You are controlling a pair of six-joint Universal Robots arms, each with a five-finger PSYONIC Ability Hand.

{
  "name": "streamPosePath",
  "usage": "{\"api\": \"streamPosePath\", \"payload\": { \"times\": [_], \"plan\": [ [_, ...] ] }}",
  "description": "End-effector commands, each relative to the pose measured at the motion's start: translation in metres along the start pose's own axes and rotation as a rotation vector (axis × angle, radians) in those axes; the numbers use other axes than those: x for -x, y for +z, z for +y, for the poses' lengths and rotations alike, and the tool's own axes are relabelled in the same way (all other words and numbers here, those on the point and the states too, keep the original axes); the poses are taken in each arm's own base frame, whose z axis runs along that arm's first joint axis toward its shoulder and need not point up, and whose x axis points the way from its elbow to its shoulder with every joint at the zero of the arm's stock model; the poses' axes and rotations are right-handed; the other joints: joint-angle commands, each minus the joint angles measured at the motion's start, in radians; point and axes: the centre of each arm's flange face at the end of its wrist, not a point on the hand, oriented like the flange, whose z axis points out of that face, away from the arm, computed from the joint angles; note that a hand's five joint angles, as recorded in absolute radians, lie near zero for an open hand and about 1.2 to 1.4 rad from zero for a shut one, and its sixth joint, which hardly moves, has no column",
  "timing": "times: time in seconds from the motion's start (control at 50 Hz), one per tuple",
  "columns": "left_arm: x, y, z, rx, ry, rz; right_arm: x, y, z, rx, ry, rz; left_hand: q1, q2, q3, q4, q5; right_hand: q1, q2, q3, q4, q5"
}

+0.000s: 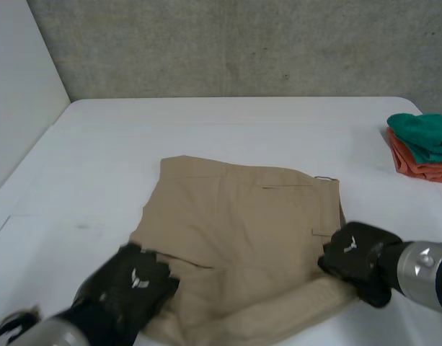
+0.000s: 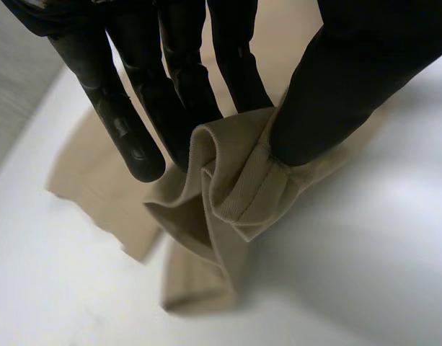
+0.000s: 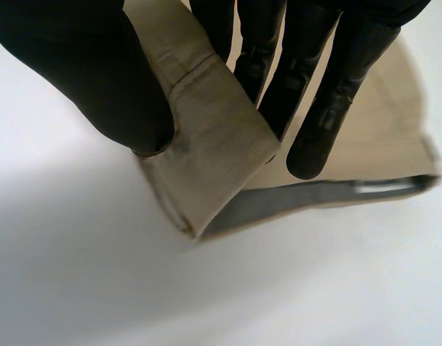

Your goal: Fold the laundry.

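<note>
Head view is showing you the tan shorts (image 1: 242, 223) lying mostly flat in the middle of the white bench (image 1: 206, 122), with their near edge bunching up between the two hands. Your left hand (image 1: 130, 285) is sitting at the near left corner of the shorts. In the left wrist view its thumb is pinching a gathered fold of hem against its fingers, holding that fold raised above the bench. Your right hand (image 1: 357, 256) is gripping the near right corner. In the right wrist view its thumb is pressing a folded-over strip of cloth against its fingers. A stack of folded green and orange cloths (image 1: 421, 148) is resting at the far right edge of the bench, well apart from the shorts.
</note>
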Motion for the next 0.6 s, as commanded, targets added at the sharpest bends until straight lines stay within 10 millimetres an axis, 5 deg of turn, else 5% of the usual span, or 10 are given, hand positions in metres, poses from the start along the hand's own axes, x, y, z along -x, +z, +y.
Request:
{"api": "streamPosePath", "payload": {
  "times": [0.02,0.18,0.42,0.52,0.54,0.6],
  "plan": [
    [0.038,0.077,-0.008,-0.09,-0.044,-0.177,-0.032,0.04,-0.007,-0.106,0.101,0.178,0.264,0.198,0.204,0.195,0.262,0.418,0.218,0.21,0.202,0.227],
    [0.069,0.171,-0.012,-0.171,-0.065,-0.326,-0.08,0.09,-0.009,-0.065,0.123,0.382,0.264,0.198,0.204,0.195,0.262,0.418,0.218,0.21,0.202,0.227],
    [0.108,0.259,-0.007,-0.261,-0.013,-0.503,-0.111,0.165,-0.036,-0.14,0.068,0.511,0.264,0.198,0.204,0.195,0.262,0.418,0.218,0.21,0.202,0.227],
    [0.114,0.276,-0.01,-0.339,0.054,-0.589,-0.114,0.187,-0.039,-0.153,0.062,0.533,0.264,0.198,0.204,0.195,0.262,0.418,0.218,0.21,0.202,0.227],
    [0.115,0.277,-0.011,-0.353,0.062,-0.605,-0.115,0.192,-0.04,-0.151,0.064,0.547,0.264,0.198,0.204,0.195,0.262,0.062,-0.139,-0.146,-0.154,-0.13],
    [0.121,0.278,-0.017,-0.411,0.079,-0.673,-0.118,0.195,-0.039,-0.126,0.078,0.584,-0.637,-0.703,-0.697,-0.707,-0.639,-0.636,-0.836,-0.844,-0.852,-0.827]
  ]
}}
